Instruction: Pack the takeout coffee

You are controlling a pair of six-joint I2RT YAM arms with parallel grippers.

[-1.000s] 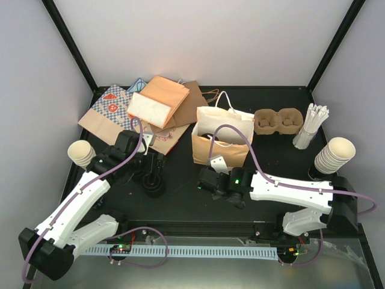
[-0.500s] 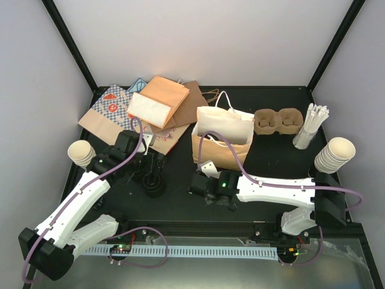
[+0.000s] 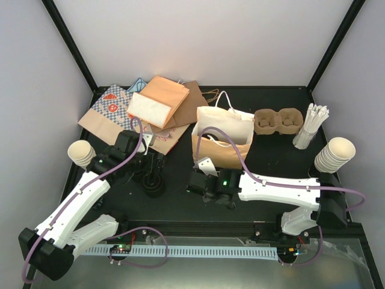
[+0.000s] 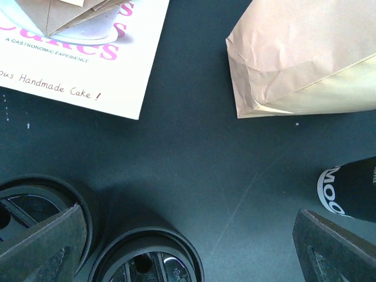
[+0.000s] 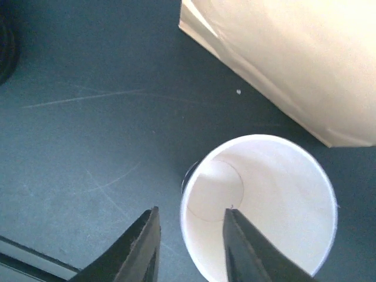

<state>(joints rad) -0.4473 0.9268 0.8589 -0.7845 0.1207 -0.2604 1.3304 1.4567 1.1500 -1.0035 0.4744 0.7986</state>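
A lidless cream paper cup (image 5: 258,200) stands upright on the black table beside the open paper bag (image 5: 282,59). My right gripper (image 5: 191,212) straddles its near rim, one finger outside and one inside, both clear of the cup wall, so it is open. In the top view the right gripper (image 3: 201,182) hides the cup. The brown pulp carrier (image 3: 278,121) sits empty at the back right. My left gripper (image 4: 188,235) is wide open just above two black lids (image 4: 147,261), holding nothing. A capped cup is in view inside the open bag.
Stacks of lidless cups stand at the right edge (image 3: 334,155) and the left edge (image 3: 80,153). A holder of white sticks (image 3: 313,123) is at the back right. Flat paper bags (image 3: 150,108) lie at the back left. The open bag (image 3: 221,141) stands mid-table.
My right arm has slid left and nearer along the table, and its jaws have parted from shut, letting go of the cup rim. The left arm has not moved.
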